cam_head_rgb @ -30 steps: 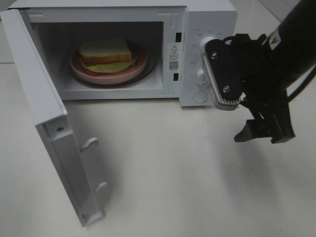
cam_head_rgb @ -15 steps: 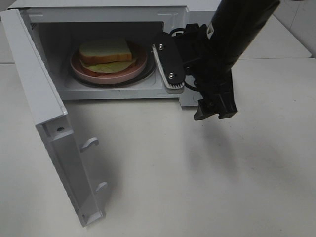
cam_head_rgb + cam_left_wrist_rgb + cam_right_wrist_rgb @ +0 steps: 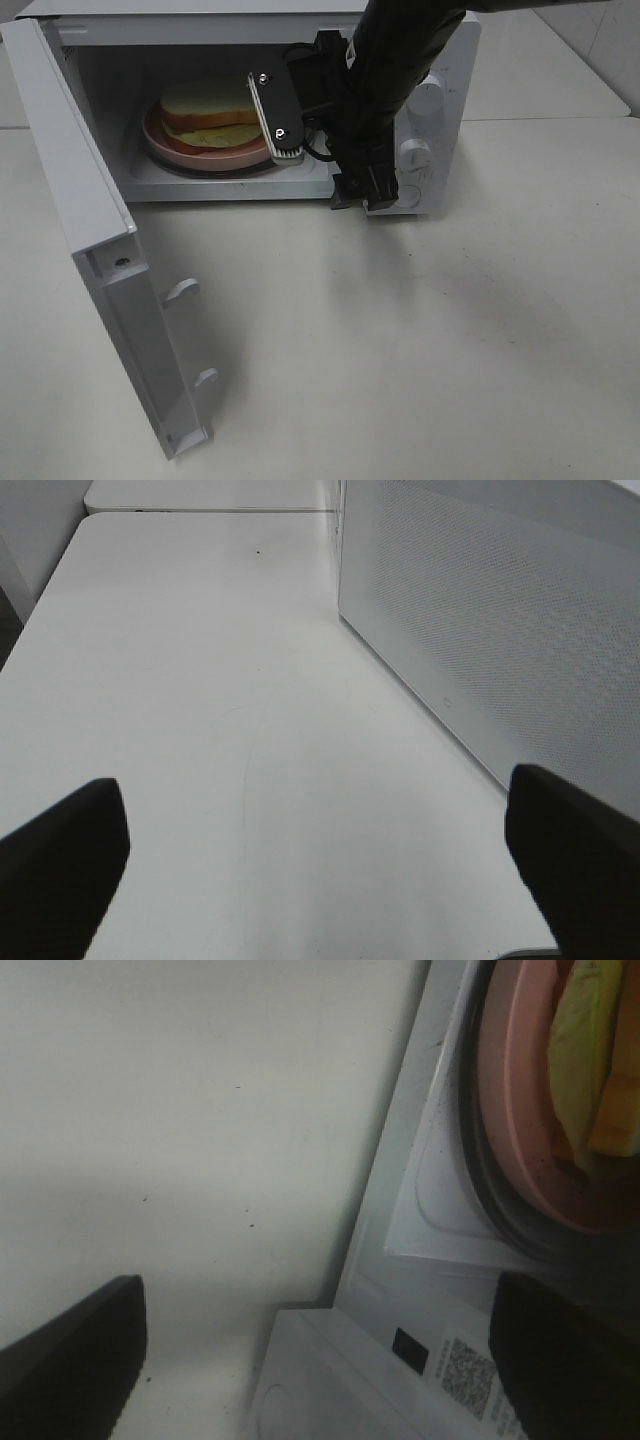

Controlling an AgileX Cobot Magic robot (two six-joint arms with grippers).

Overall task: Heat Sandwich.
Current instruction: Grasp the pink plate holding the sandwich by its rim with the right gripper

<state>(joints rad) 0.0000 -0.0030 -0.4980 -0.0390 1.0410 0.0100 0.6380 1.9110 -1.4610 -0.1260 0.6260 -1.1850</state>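
Boxy white microwave (image 3: 450,120), smooth door (image 3: 90,230) swung out toward 7 o'clock. Inside, the sandwich (image 3: 205,103), soft white bread over yellow-green filling, lies on a round pink plate (image 3: 195,155). At its 3 o'clock the black right gripper (image 3: 365,198) hangs wide and empty, screening the cavity's edge. And the left gripper (image 3: 318,865) gapes wide above the table (image 3: 200,680).

Sandwich (image 3: 208,100) on plate (image 3: 200,158) inside open microwave (image 3: 180,30)

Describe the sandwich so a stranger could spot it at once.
Find the white microwave with its door swung open. Inside sits a round pink plate, and the sandwich lies on it: white bread with a tan crust over pale yellow-green filling, the only food there.
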